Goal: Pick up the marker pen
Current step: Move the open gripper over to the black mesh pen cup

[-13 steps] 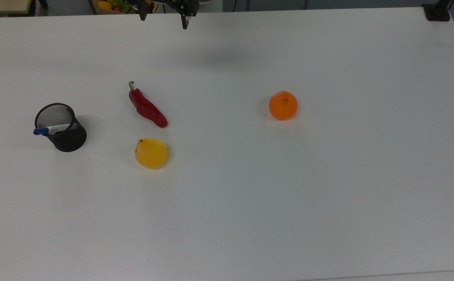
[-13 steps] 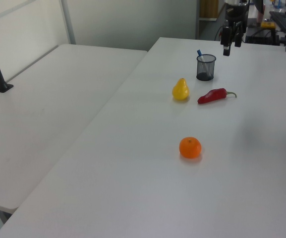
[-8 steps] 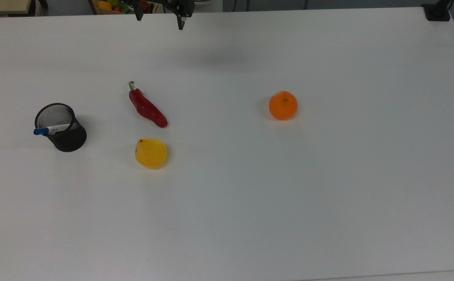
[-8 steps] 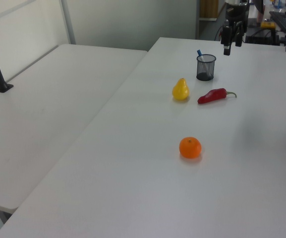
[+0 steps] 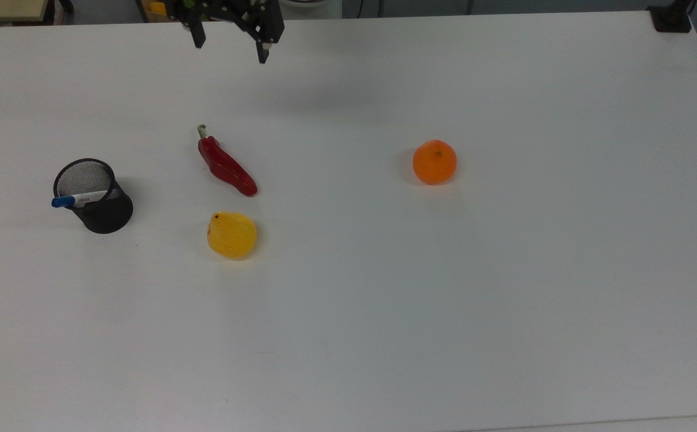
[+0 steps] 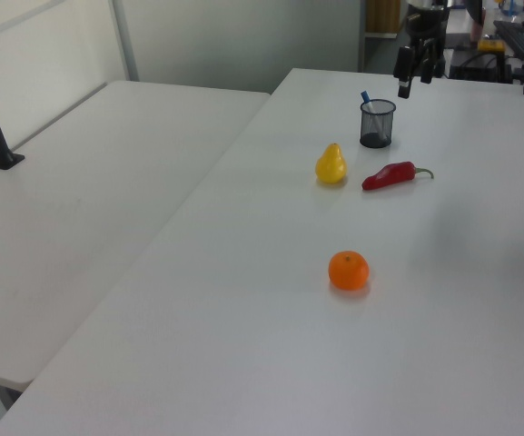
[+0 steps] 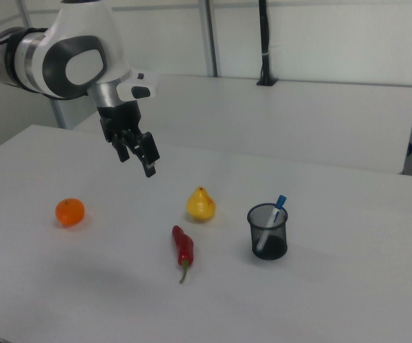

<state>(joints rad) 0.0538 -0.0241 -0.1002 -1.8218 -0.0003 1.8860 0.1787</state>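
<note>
While the marker pen [image 5: 78, 198] stands tilted inside the black mesh cup [image 5: 98, 205], with its blue cap leaning over the rim, the gripper [image 5: 230, 45] hangs in the air above the bench [image 5: 504, 288], close to the far edge in the top view, and its fingers [image 5: 262, 51] are spread wide and hold nothing. The cup keeps the pen tilted, so I judge that only the capped end is free to be pinched from above. The cup stands near the top view's left edge of the bench, well apart from the gripper. Between them lies a red chilli [image 5: 226, 164], with a yellow pear [image 5: 231, 235] near it, and an orange [image 5: 434, 162] sits further to the top view's right. The reach to the pen is not yet done.
</note>
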